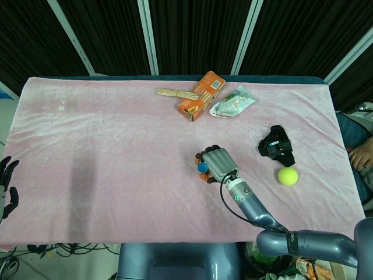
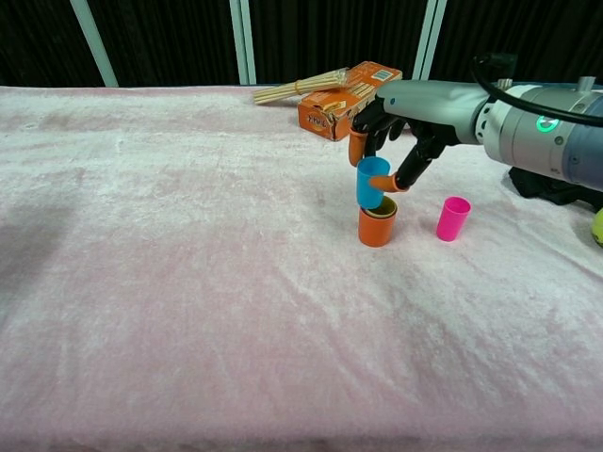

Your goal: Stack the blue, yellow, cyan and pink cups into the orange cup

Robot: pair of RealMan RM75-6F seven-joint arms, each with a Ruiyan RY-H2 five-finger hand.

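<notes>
One blue cup (image 2: pixel 371 181) — above orange cup (image 2: pixel 376 226)

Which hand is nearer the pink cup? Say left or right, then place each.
Right. The right hand holds a blue cup over the orange cup, just left of the pink cup. The left hand hangs off the table's far left edge.

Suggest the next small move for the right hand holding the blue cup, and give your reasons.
Probably lower it straight down and let go. In the chest view the right hand holds the blue cup upright just above the orange cup, which already shows a yellow rim inside. The pink cup still stands apart.
</notes>
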